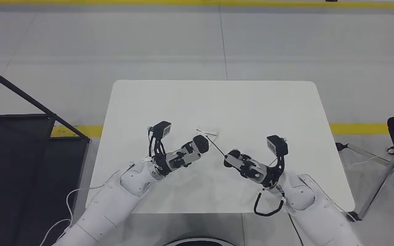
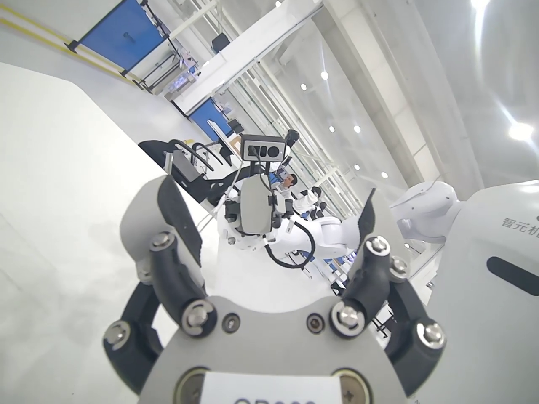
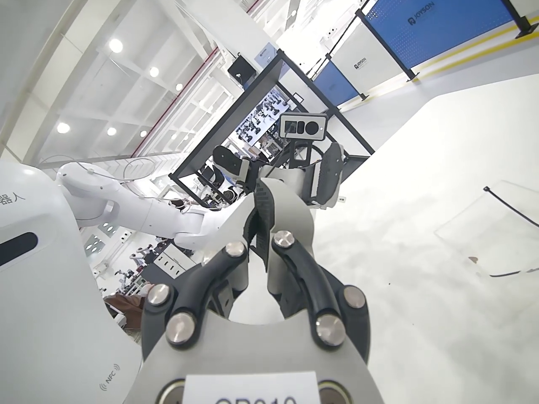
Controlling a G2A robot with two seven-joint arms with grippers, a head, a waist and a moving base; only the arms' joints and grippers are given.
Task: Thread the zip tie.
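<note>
Where table [image 1: 154,104] lies smooth, thin zip tie [image 1: 210,141]

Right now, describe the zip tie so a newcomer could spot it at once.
Start at the white table, then go to its middle, between the left gripper and the right gripper. The zip tie lies there slantwise, its head end over a clear plastic sheet. It is thin and black, while the sheet is see-through.
</note>
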